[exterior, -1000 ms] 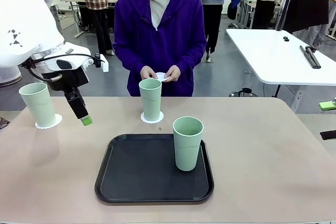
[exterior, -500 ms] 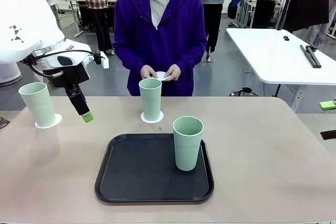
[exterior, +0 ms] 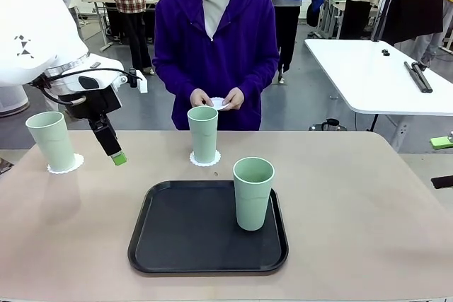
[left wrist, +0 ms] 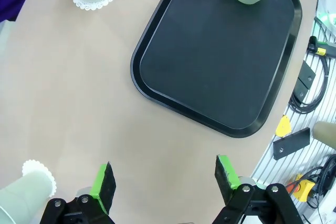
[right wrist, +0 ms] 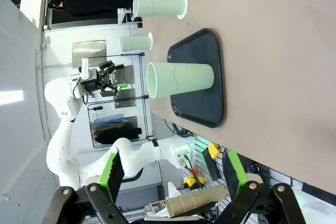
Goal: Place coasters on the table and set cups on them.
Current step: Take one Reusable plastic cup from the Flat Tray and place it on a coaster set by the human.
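Counted three pale green cups, all upright, tall, and wider at the top. Found the left cup (exterior: 51,139) on a lacy white left coaster (exterior: 73,163), close to the far left corner of the table (exterior: 354,203). Found the middle cup (exterior: 203,132) on the middle coaster (exterior: 214,159), by the middle of the far edge. Found the third cup (exterior: 253,192) straight on the black tray (exterior: 184,235), near the tray's far right corner. Saw the rest of the tray bare. Saw the last coaster (exterior: 218,102) off the table, held in the person's hands (exterior: 233,97) just past the far edge. Saw lots of bare table on the right side and along the near edge. Saw the left gripper (exterior: 116,158) up in the air between the left cup and the middle cup, touching neither, jaws wide with nothing in them. Saw the right gripper (right wrist: 173,174) well apart from all the cups, jaws wide too, holding nothing.
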Controlling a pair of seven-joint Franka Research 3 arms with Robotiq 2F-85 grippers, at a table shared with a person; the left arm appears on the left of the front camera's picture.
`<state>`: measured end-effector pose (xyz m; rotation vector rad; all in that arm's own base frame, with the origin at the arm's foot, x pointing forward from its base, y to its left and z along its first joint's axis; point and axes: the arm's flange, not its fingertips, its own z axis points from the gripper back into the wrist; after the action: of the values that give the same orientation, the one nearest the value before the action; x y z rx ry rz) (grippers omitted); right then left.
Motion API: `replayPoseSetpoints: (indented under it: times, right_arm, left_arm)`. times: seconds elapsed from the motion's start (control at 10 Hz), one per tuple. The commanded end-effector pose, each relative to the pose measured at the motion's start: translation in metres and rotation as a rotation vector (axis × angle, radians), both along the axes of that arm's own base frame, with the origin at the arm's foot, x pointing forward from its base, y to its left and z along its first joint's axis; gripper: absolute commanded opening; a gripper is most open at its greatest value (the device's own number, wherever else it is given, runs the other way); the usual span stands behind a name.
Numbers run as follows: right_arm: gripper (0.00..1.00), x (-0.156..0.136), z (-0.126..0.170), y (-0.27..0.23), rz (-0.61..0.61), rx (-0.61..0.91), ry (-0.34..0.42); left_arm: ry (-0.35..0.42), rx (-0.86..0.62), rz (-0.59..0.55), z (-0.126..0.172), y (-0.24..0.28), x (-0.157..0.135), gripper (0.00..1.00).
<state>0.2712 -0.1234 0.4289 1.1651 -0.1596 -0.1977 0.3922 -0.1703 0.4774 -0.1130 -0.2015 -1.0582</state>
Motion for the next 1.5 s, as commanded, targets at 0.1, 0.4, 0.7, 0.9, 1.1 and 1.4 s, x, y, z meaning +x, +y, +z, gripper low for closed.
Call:
replayPoseSetpoints:
  times: [0.1,0.4,0.7,0.9,1.1,1.4]
  right_arm:
    - [1.0,0.002,0.001,0.001,-0.002,0.018,-0.006]
    - [1.0,0.002,0.001,0.001,-0.002,0.018,-0.006]
    - [1.0,0.002,0.001,0.001,-0.002,0.018,-0.006]
    - [1.0,0.002,0.001,0.001,-0.002,0.018,-0.006]
    - [1.0,0.002,0.001,0.001,-0.002,0.018,-0.006]
    - [1.0,0.002,0.001,0.001,-0.002,0.018,-0.006]
  left_arm:
    - [0.0,0.0,0.0,0.0,0.0,0.0,1.0]
    - [0.099,-0.079,0.445,-0.013,0.059,-0.039,1.0]
    - [0.156,-0.034,0.661,-0.01,0.108,-0.031,1.0]
    - [0.155,-0.054,0.59,-0.008,0.105,-0.028,1.0]
    - [0.21,-0.271,0.537,-0.004,0.136,-0.029,1.0]
    - [0.442,-0.69,0.285,0.003,0.213,-0.005,1.0]
